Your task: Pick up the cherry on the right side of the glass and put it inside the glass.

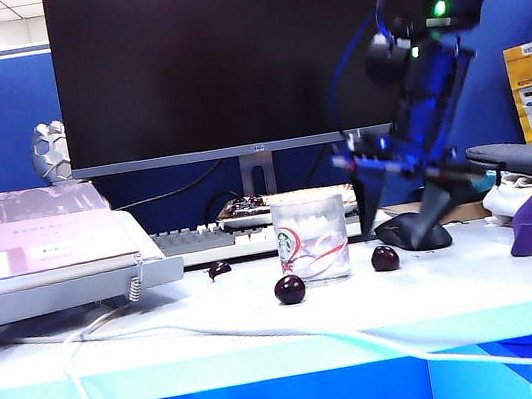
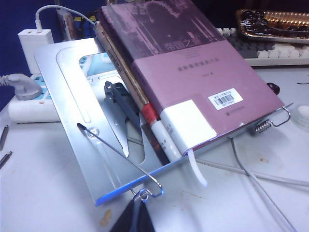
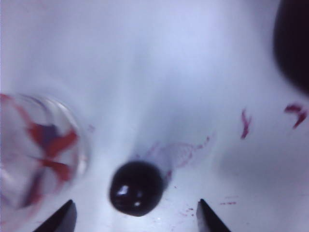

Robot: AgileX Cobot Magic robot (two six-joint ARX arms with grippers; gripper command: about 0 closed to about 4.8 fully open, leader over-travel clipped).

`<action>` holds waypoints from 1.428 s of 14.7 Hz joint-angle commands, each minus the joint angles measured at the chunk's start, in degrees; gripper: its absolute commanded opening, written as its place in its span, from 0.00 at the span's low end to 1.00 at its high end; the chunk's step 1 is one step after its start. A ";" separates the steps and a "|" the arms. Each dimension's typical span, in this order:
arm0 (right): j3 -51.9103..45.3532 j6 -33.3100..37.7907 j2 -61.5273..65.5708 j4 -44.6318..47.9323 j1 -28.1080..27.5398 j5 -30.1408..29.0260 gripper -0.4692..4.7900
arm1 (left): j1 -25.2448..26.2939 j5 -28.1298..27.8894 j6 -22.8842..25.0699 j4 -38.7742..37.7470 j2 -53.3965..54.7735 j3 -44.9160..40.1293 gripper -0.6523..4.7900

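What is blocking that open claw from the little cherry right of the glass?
Nothing visible. The right end effector hangs open above the cherry, fingertips either side, bare table between. The glass stands beside it. The left end effector isn't involved.

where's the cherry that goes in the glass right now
In the exterior view the cherry lies on the white table just right of the glass, with the open right gripper above it.

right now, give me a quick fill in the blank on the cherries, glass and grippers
1. The right gripper hangs over the cherry with its jaws ____.
2. That cherry lies on the ____, outside the glass.
3. The left wrist view shows a ____ on a metal stand.

Missing words: open; table; book
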 commanded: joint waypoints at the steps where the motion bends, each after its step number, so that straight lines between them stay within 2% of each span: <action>1: 0.24 0.24 0.79 -0.33 0.13 -0.31 0.72 | 0.04 0.22 0.24 -0.70 -0.17 -0.02 0.11; 6: 0.26 0.33 0.92 2.40 0.11 -0.15 0.72 | 0.04 0.22 0.24 -0.70 -0.17 -0.02 0.11; 13: 2.19 0.68 4.17 1.60 0.11 -0.33 0.71 | 0.04 0.22 0.24 -0.68 -0.17 -0.02 0.11; 21: 2.19 0.57 4.46 -4.20 0.11 -0.35 0.71 | 0.04 0.22 0.24 -0.68 -0.17 -0.02 0.11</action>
